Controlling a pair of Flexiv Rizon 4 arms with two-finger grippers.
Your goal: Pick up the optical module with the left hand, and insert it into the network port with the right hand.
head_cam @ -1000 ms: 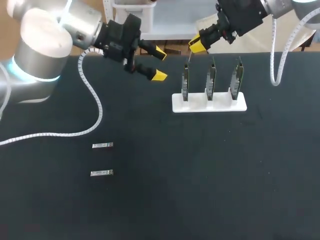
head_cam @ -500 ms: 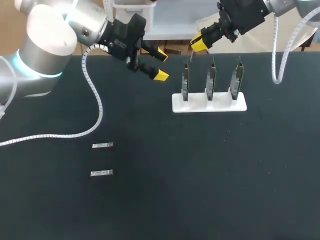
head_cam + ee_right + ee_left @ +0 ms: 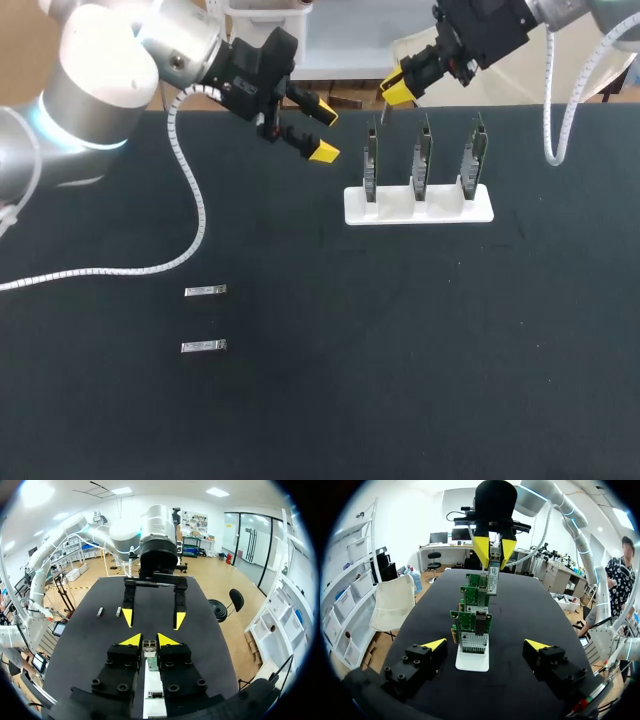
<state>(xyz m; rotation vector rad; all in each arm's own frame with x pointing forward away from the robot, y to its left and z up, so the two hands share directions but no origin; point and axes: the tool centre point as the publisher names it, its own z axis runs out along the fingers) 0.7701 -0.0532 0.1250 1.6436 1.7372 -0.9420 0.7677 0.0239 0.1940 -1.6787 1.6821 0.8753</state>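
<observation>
Right gripper (image 3: 397, 92) is closed on an optical module (image 3: 493, 580); left gripper (image 3: 322, 130) hangs wide open with nothing in it.

Near the black table's (image 3: 420, 360) far edge a white stand (image 3: 419, 207) carries three upright network cards (image 3: 423, 158) in a row. The held module is at the leftmost card's top; contact cannot be told. The left gripper is just left of the stand, apart from it. Two more modules (image 3: 205, 291) lie flat, one before the other, well apart from the stand on the left, bare tabletop between them.
</observation>
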